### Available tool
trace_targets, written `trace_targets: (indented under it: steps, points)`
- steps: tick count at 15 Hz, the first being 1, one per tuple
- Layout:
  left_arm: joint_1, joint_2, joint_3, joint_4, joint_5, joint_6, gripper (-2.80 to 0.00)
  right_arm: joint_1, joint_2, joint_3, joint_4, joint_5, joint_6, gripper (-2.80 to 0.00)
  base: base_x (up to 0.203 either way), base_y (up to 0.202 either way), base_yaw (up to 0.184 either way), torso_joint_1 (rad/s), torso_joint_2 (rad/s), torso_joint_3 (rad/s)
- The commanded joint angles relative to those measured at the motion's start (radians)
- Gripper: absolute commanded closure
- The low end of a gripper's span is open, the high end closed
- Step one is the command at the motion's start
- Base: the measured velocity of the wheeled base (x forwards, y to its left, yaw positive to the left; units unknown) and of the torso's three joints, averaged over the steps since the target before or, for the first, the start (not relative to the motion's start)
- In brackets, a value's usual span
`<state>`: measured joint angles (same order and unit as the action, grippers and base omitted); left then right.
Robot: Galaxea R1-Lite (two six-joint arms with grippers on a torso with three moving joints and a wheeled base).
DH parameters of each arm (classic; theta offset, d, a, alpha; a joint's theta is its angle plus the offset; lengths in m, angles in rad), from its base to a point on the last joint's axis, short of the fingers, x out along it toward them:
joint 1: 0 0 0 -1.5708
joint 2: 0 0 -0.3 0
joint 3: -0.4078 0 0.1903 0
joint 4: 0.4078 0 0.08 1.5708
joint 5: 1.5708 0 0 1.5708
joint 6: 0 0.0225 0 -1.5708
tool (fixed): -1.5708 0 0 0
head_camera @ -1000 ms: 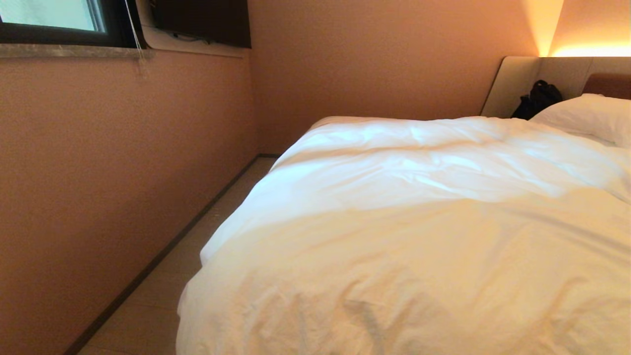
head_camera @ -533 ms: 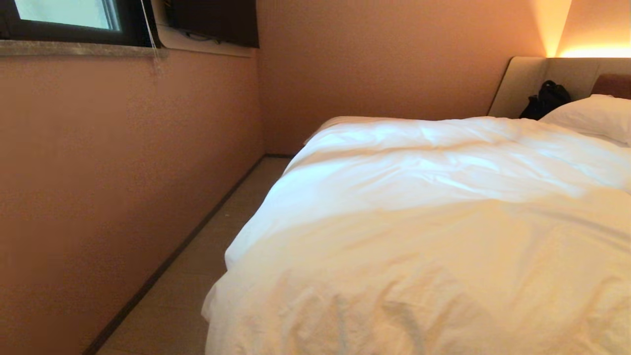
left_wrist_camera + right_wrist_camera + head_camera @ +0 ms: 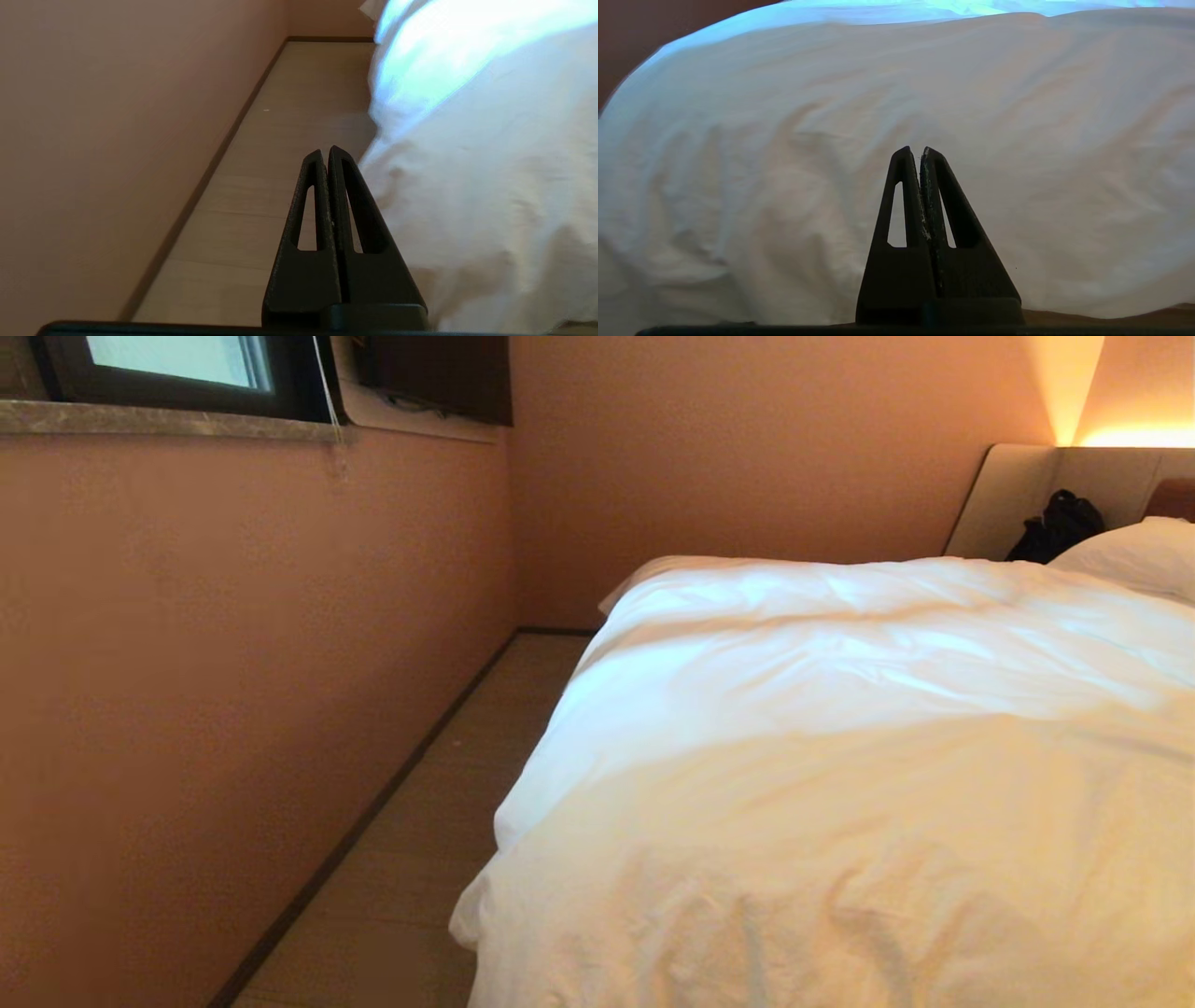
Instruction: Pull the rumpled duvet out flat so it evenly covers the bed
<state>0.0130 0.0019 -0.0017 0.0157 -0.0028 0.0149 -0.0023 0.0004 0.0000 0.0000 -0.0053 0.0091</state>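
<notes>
The duvet (image 3: 840, 756) fills the right and lower frame, draped over the bed (image 3: 644, 569). It is judged soft, bulky, light; its wrinkled lower-left edge should be pinched. Left gripper (image 3: 327, 151) and right gripper (image 3: 915, 151) jaws are closed, empty.

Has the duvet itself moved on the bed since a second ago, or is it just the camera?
No. The duvet slid right in the head view, but the window and headboard slid right with it, so the camera moved.
</notes>
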Motion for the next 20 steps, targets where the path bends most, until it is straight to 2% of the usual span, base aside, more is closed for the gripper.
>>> trace_targets:
  steps: [1, 15, 20]
  points:
    - [0.001, 0.0, 0.0, 0.0, 0.0, 0.0, 0.0, -0.001, 0.0, 0.0, 0.0, -0.001, 0.0, 0.0, 0.0, 0.193, 0.001, 0.002, 0.0, 0.004]
    - [0.001, 0.0, 0.0, 0.0, 0.0, 0.0, 0.0, 0.0, 0.0, 0.0, 0.0, -0.001, 0.0, 0.0, 0.0, 0.197, 0.0, 0.002, 0.0, 0.003]
    - [0.001, 0.0, 0.0, 0.0, 0.0, -0.001, 0.0, -0.001, 0.0, 0.0, 0.0, 0.001, 0.0, 0.0, 0.0, 0.049, 0.0, 0.001, 0.0, 0.002]
